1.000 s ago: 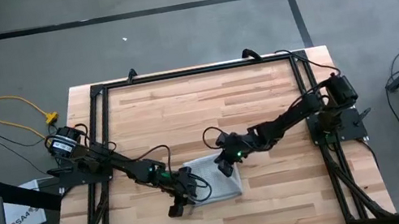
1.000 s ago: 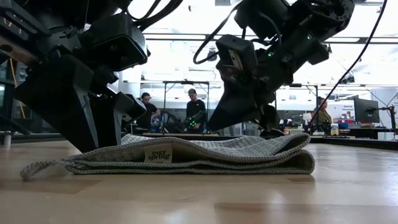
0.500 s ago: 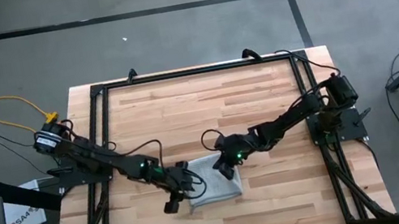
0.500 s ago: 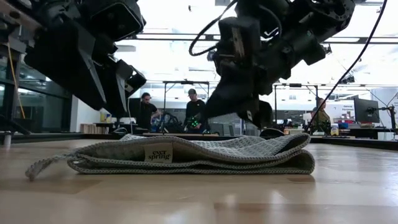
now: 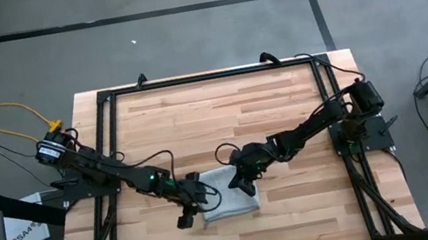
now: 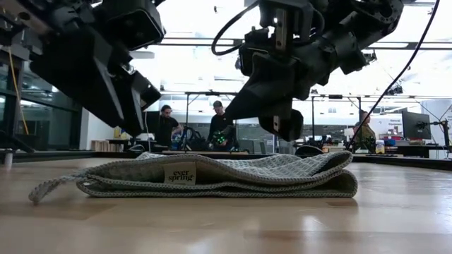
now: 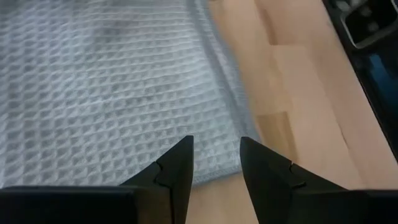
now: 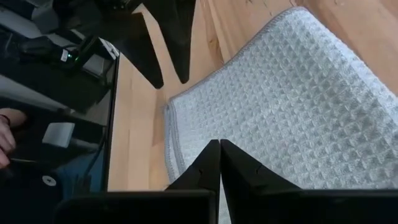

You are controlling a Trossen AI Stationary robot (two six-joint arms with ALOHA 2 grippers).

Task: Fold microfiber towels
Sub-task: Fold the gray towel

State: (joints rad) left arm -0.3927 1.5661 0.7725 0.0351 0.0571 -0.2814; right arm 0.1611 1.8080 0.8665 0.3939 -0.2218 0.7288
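The light grey-blue microfiber towel [image 5: 230,199] lies folded in several layers flat on the wooden table, its white tag [image 6: 179,173] on the near edge. It also shows in the low view [image 6: 233,176]. My left gripper [image 5: 187,216] is open, just off the towel's left edge and lifted above it [image 6: 138,106]; in its wrist view [image 7: 216,155] the towel's edge [image 7: 217,81] lies below the fingers. My right gripper [image 5: 243,182] is shut and hovers over the towel's far part [image 6: 281,127], clear of it; its wrist view [image 8: 219,146] looks down on the towel [image 8: 292,106].
A black frame [image 5: 206,75] runs around the tabletop's edges. Bare wood [image 5: 214,120] lies on the far side of the towel. People sit at desks in the room behind the table [image 6: 220,127].
My left gripper has lifted up off the table at the towel's left end. My right gripper has risen a little above the towel. The towel stays folded and flat.
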